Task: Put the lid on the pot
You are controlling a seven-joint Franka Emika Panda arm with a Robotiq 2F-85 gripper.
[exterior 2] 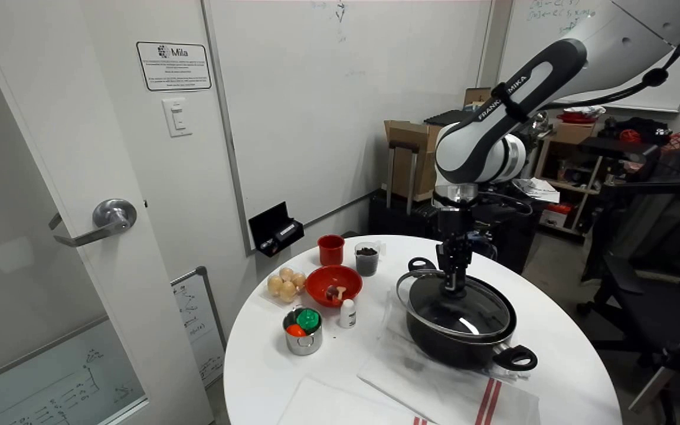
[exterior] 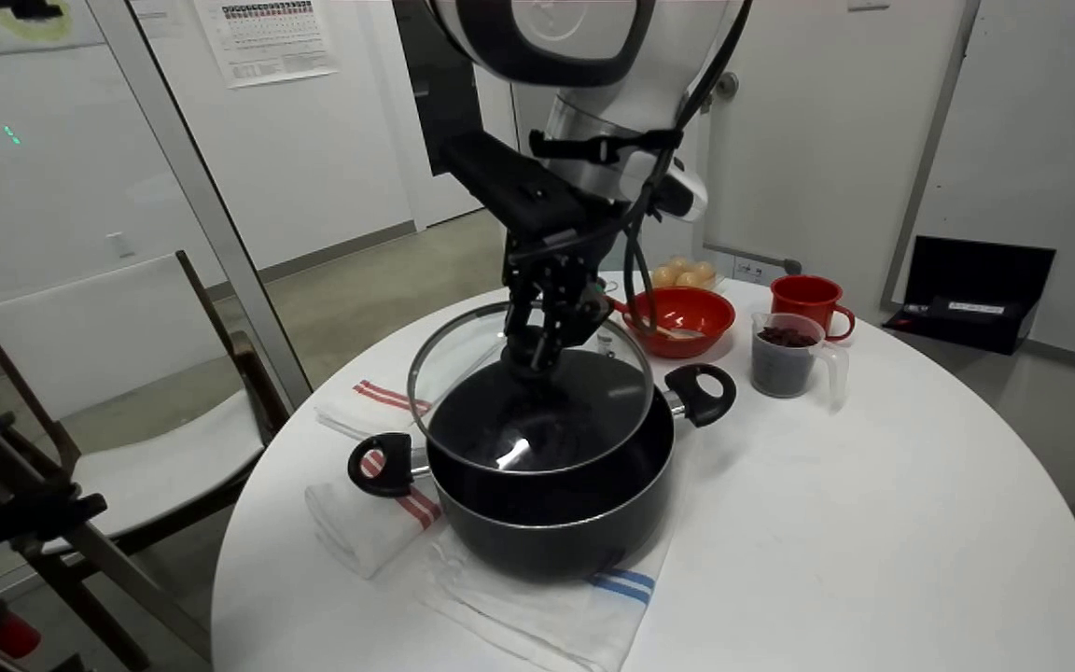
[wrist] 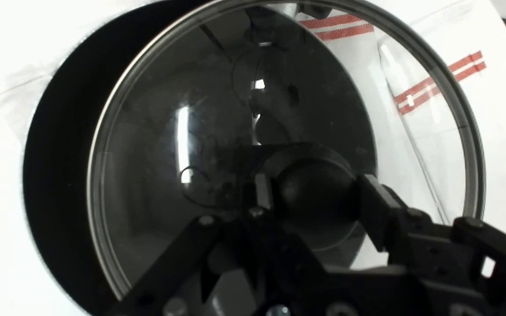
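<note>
Lid (exterior: 537,425): round clear glass with a metal rim, held over the pot (exterior: 561,551) but off-centre. In the wrist view it overhangs the edge toward the red-striped towels (wrist: 464,68), and a crescent of the pot's dark inside shows opposite (whether lid and pot touch, I cannot tell).
Gripper (wrist: 316,193): pointing down, its fingers (wrist: 262,191) clasping the dark knob (wrist: 316,186) at the lid's middle, one on each side.
Pot: wide and black, upright, a loop handle on either side; a white towel with blue stripes (exterior: 537,616) lies partly under it.
Table (exterior: 873,504): round and white; in both exterior views it carries a red bowl (exterior: 677,348), a red mug (exterior: 803,299) and, just beside the mug, a clear measuring cup (exterior: 780,373) of dark bits (exterior: 785,337). Eggs (exterior 2: 287,291) lie near the bowl.
Small metal pot (exterior 2: 304,345): near the bowl in an exterior view, holding a green piece (exterior 2: 308,319) and an orange piece (exterior 2: 296,330); a white bottle (exterior 2: 347,316) stands just beside the bowl.
Chair (exterior: 164,443): pale seat, dark frame, near the table.
</note>
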